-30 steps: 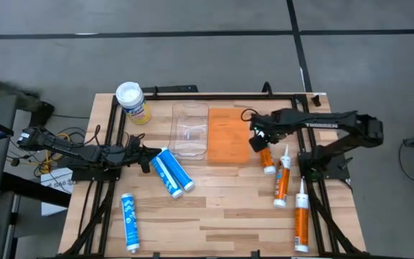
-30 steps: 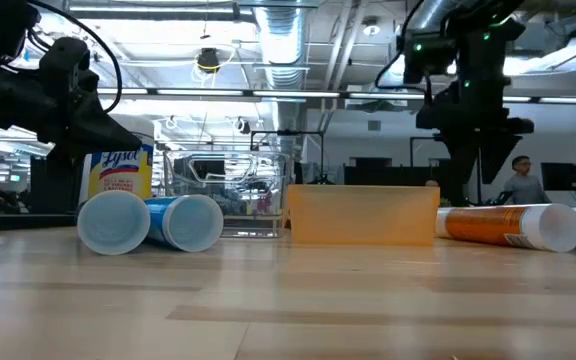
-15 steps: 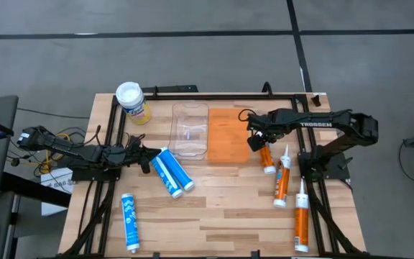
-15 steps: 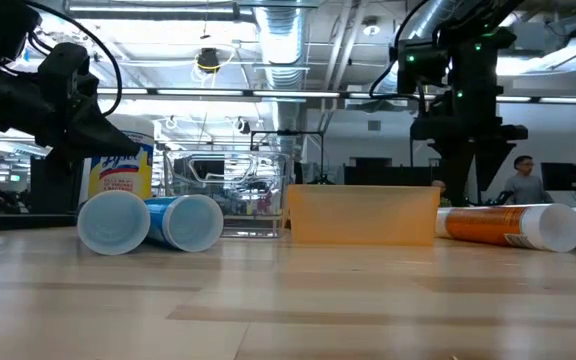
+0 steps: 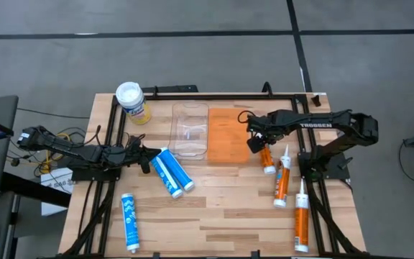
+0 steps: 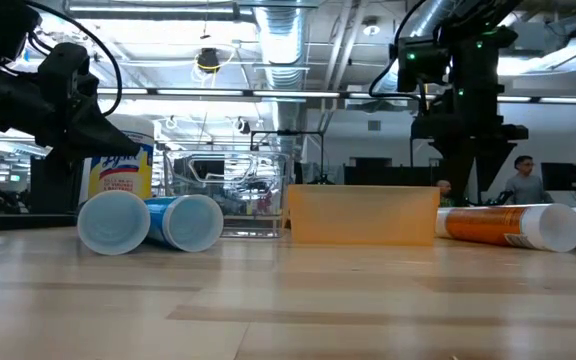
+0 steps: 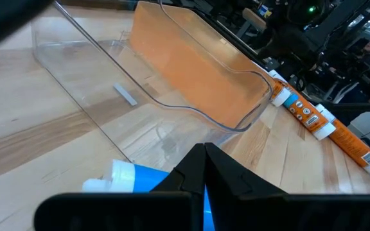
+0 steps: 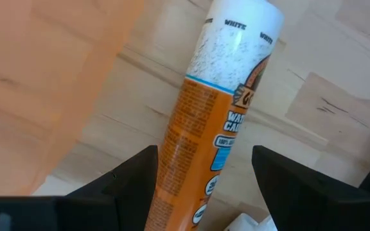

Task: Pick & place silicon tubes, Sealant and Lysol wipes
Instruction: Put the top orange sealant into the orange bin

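My right gripper (image 5: 256, 142) is open, pointing down over the far end of an orange sealant tube (image 5: 266, 160) that lies just right of the orange bin (image 5: 228, 135). In the right wrist view its fingers stand on either side of the tube (image 8: 220, 115) without touching it. My left gripper (image 5: 149, 156) is shut and empty, beside the far end of two blue silicone tubes (image 5: 171, 171) lying side by side. The Lysol wipes canister (image 5: 131, 101) stands upright at the far left. A third blue tube (image 5: 129, 221) lies near the front left.
A clear bin (image 5: 190, 129) sits left of the orange bin. Two more orange sealant tubes (image 5: 282, 176) (image 5: 300, 216) lie on the table's right side. Bare wood spreads across the table's near middle (image 5: 221, 216). A person (image 6: 521, 180) shows in the room behind.
My right gripper has moved a little toward the table's left edge and slightly down over the orange tube's far end, staying open. My left arm has kept still.
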